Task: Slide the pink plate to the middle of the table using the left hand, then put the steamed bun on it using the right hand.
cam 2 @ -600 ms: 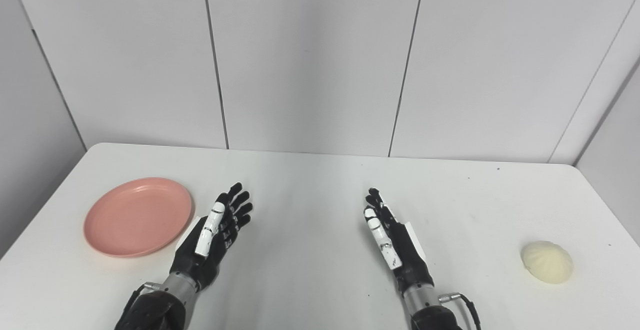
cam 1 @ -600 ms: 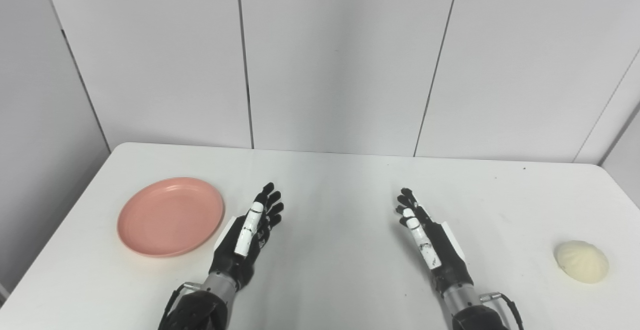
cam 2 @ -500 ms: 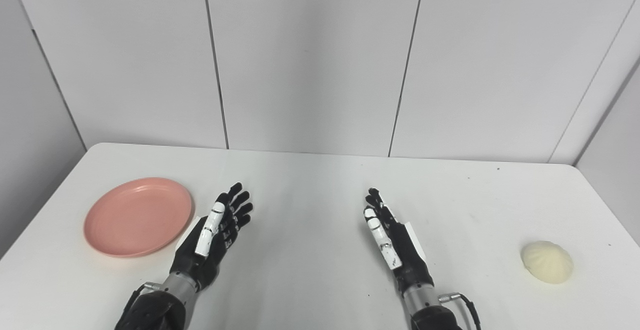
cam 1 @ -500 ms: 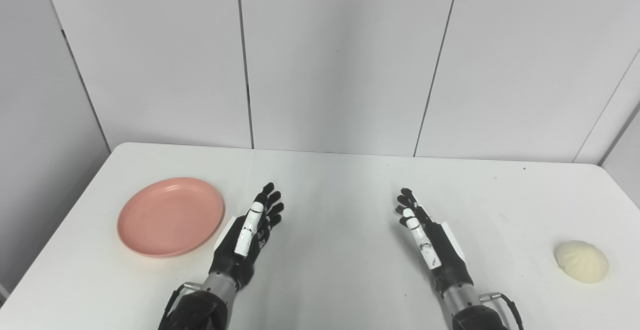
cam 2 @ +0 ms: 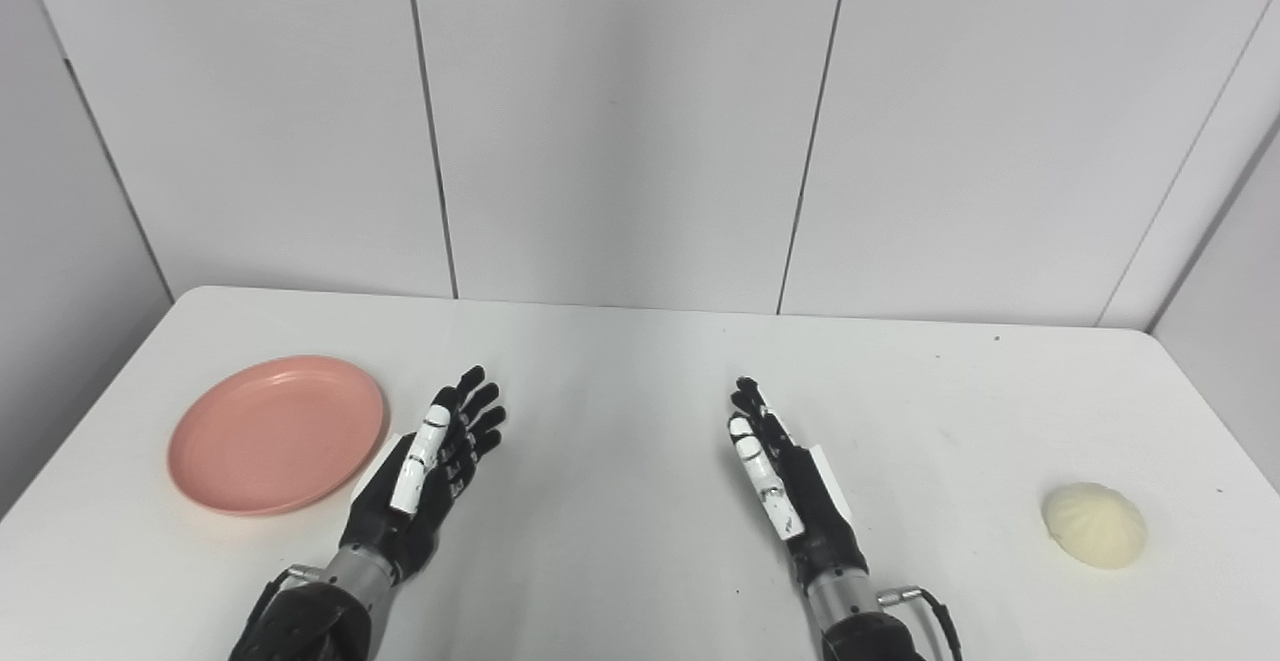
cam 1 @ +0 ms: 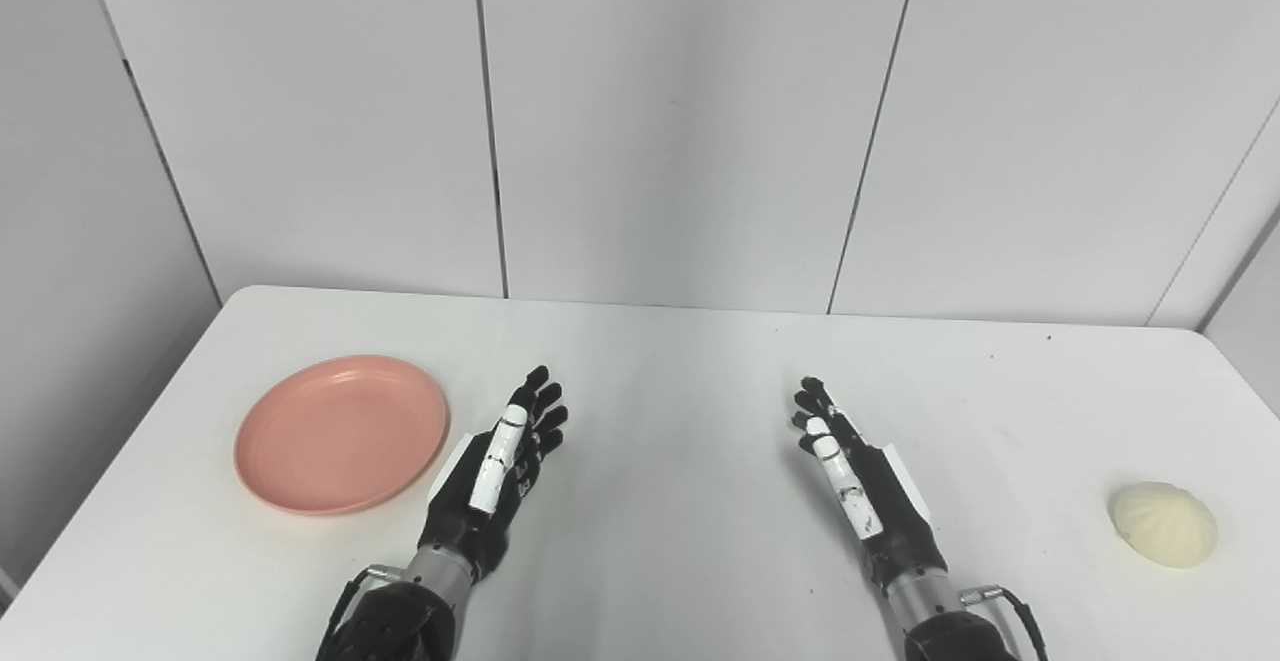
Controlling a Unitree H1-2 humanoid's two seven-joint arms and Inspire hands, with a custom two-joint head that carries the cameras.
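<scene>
On the white bench (cam 1: 660, 551): one pink plate (cam 1: 341, 434), one steamed bun (cam 1: 1163, 524), two hands.

At the left side lies the single pink plate, round and shallow with a smooth, low raised rim, well apart from the middle of the bench. At the far right lies the single steamed bun, a pale cream dome with fine pleats on its surface, resting alone near the edge. Between them are the left hand (cam 1: 495, 471) and the right hand (cam 1: 860, 481), both black with white segments, fingers stretched out and a little apart, holding nothing. The left hand is just beside the plate without touching it; the right hand is well apart from the bun.
</scene>
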